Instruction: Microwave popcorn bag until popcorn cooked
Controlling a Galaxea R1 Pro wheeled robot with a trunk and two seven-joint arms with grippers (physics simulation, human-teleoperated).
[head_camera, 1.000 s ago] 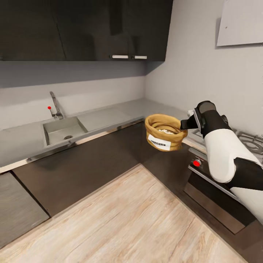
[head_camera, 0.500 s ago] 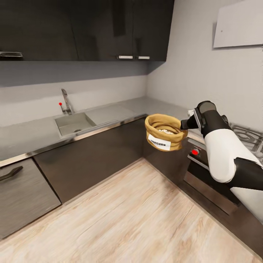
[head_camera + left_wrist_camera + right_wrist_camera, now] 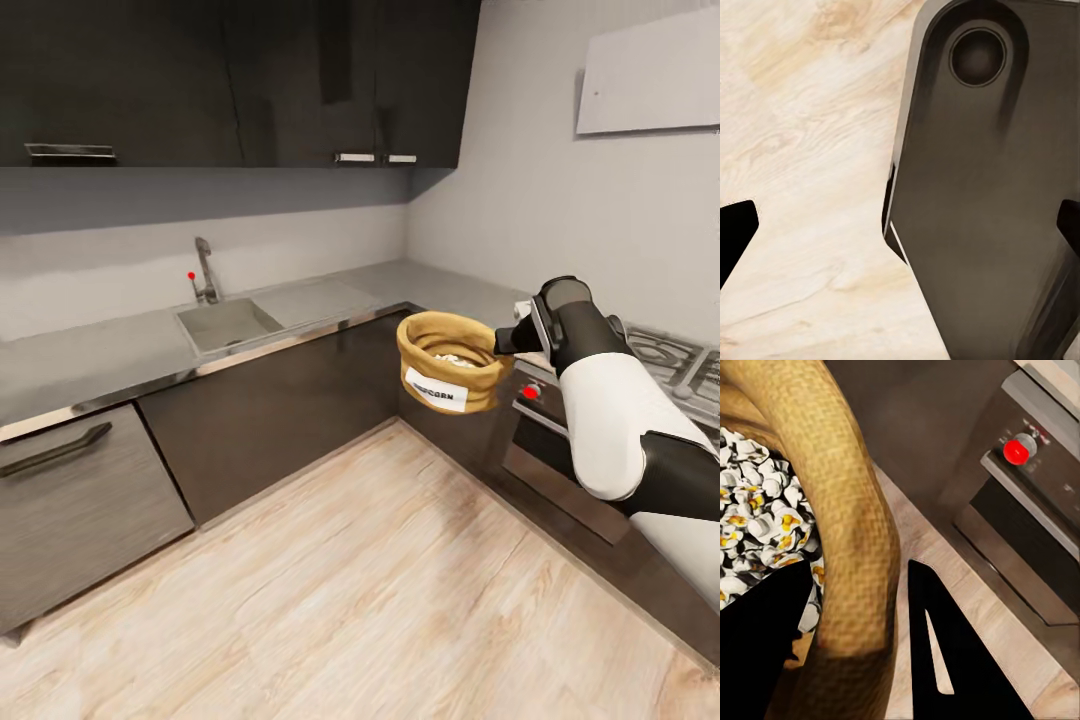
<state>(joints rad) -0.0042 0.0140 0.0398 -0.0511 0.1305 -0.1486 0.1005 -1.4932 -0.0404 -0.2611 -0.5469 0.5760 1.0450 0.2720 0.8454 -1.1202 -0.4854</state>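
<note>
Right fingers (image 3: 503, 340) clamp the bag (image 3: 449, 362) rim, held in mid-air above the wood floor (image 3: 380, 590). Grey L-shaped surface (image 3: 120, 350) carries a sink (image 3: 228, 323); oven (image 3: 560, 450) beneath the hob. Left fingers (image 3: 900, 229) spread, holding nothing.

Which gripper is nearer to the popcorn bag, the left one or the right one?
Right. The right gripper pinches the popcorn bag at its rim, holding it above the floor. The left gripper points at the wooden floor, apart from the bag.

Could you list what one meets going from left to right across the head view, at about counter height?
Drawer handle → faucet → sink → popcorn bag, held off the countertop → right claw gripping its rim → gas hob.
</note>
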